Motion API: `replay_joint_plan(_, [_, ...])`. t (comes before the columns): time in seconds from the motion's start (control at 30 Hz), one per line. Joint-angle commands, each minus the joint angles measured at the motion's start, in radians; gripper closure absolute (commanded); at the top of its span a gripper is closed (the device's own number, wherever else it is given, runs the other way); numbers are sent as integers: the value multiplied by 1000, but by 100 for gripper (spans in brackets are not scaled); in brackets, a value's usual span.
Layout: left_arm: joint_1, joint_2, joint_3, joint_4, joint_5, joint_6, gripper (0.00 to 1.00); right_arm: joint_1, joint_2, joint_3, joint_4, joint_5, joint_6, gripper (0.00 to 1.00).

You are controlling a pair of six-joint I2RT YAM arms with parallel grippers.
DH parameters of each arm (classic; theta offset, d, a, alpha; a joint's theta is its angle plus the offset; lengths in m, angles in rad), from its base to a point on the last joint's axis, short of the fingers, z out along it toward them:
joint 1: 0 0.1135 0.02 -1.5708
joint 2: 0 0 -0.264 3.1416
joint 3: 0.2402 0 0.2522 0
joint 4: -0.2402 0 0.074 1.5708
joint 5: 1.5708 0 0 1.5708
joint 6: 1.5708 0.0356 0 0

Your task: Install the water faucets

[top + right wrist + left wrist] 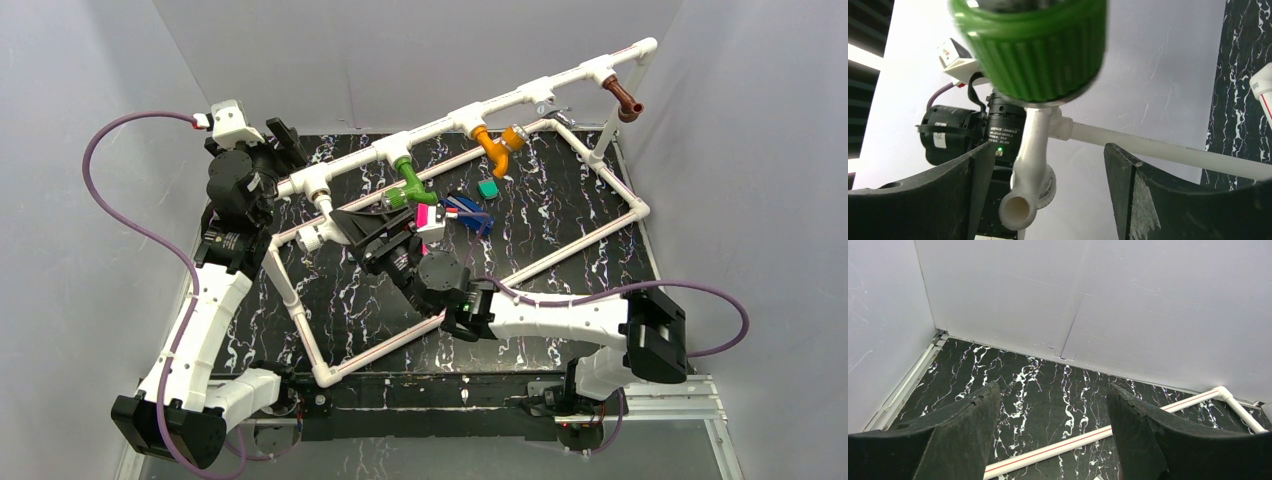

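- The white pipe frame [300, 320] lies on the black marbled table [350, 300], with one corner close to the arm bases.
- The right claw [385, 212] [1050, 146] reaches from the right, over the frame's near pipe, to the middle of the table. Its fingers stand wide apart and hold nothing.
- The green faucet [410, 180] hangs from a tee on the raised rail [520, 95]. Its ribbed knob [1033, 50] sits short of the right claw's fingertips and is blurred in the wrist view. Whether they touch cannot be told.
- The white faucet [318, 215] [1030, 165] hangs from the leftmost tee, just left of the right claw. In the right wrist view it shows behind the green knob, with an open round end toward the camera.
- A blue piece [468, 212] lies on the table just right of the right claw, and a small green block [488, 188] lies just beyond it.
- The left claw [285, 135] [1053, 386] is raised at the far left, near the rail's left end. Its fingers are spread wide with nothing between them.
- The orange faucet [497, 148] hangs from a tee farther along the rail.
- The brown faucet [625, 100] hangs at the rail's far right end.
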Motion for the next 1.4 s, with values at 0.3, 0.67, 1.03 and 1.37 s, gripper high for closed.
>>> replay_joint_plan(0.3, [17,98,-124,-321,-38,7,25,1,-209,-104,54,-124,-403,10])
replay_joint_plan(0.67, [17,103,-123,-321,-37,7,25,-1,-390,-144,-99,-234,-845,11])
replay_joint_plan(1.03, [17,108,-122,-323,-31,5,25,-1,-475,-18,-354,-417,-1407,9])
replay_joint_plan(1.37, [17,106,-125,-323,-31,5,25,-2,-442,132,-571,-575,-1903,11])
